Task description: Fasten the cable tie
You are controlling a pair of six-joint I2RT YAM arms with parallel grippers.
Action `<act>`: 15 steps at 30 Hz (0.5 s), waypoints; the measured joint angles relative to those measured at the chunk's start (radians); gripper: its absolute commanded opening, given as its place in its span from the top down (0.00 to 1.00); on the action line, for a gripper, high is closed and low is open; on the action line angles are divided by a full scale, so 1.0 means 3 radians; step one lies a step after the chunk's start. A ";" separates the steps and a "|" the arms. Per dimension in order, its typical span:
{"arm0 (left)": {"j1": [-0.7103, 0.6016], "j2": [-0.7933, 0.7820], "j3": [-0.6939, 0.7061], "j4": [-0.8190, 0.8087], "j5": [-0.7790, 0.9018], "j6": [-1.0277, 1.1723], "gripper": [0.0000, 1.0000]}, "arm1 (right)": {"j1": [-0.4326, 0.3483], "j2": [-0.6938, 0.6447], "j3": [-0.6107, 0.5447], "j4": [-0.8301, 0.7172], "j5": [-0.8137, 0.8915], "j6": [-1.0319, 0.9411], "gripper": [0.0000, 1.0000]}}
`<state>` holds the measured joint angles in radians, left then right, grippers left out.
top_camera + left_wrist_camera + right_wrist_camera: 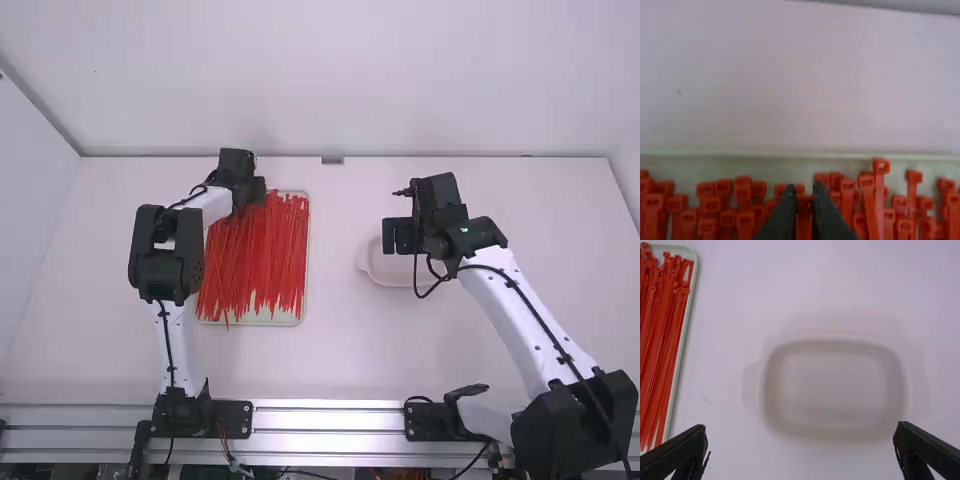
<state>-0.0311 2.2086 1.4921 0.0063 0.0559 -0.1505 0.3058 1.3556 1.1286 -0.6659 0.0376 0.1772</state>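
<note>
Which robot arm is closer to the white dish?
Right. The right arm holds its open jaws above the white dish. The left arm is off to the side of it, at the red cable ties.

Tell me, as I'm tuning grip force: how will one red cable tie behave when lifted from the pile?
Probably springy: each cable tie is a long thin strip, but it should stay mostly straight in an end pinch. Likely very light too. Packed among others on the tray, it may drag neighbours along.
</note>
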 measured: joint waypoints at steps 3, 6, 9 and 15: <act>0.0000 -0.0024 -0.0001 0.0078 0.0000 -0.0025 0.98 | 0.0000 0.0000 0.0000 0.0000 -0.0003 0.0003 0.01; 0.0000 -0.0267 -0.0061 0.0037 -0.0001 -0.0037 0.98 | 0.0000 0.0000 0.0000 0.0013 0.0001 -0.0001 0.01; 0.0000 -0.0683 -0.0078 -0.0064 0.0001 -0.0036 0.98 | 0.0000 0.0000 0.0000 0.0060 -0.0004 -0.0006 0.01; -0.0041 -0.1743 -0.0078 -0.0412 0.0009 -0.0032 0.98 | 0.0000 0.0000 0.0000 0.0207 -0.0116 -0.0004 0.01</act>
<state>-0.0433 1.6855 1.4689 -0.1173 0.0586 -0.1600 0.3058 1.3556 1.1286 -0.6037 0.0029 0.1761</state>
